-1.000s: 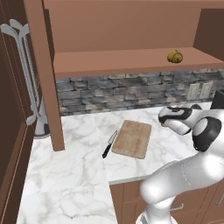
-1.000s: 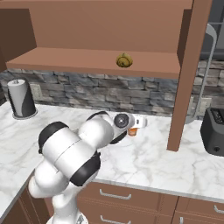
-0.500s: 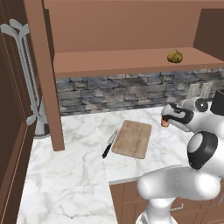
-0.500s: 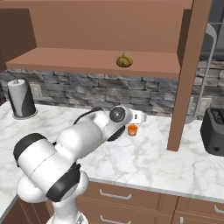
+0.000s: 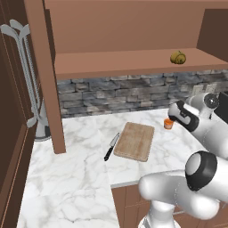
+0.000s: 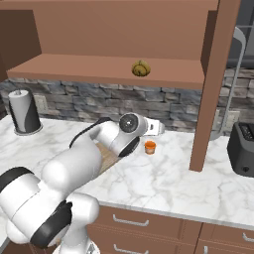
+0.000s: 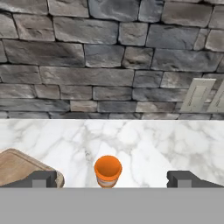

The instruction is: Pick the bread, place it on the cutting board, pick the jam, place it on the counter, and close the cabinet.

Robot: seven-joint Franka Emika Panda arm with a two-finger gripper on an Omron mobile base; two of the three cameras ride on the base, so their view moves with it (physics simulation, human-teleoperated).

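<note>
**While the jaws hang wide open, the jam sits on the worktop and the bread's up on the shelf**

Since the hand view looks straight along the gripper, you can see both dark fingertips spread far apart with nothing between them, so it's holding nothing. Just past them the jam stands upright on the white marble worktop, lined up about midway between the tips. A rounded corner of the board pokes in beside it, near but not touching.

From the left base view the board lies flat on the worktop with a black-handled knife along its left edge, and the jam is off its right corner. Nothing's on the board.

Further back is the grey stone wall with two pale outlets. Above that, the bread is sitting on the shelf of the open cabinet. A paper towel roll stands at the far left, a black toaster at the right.
</note>
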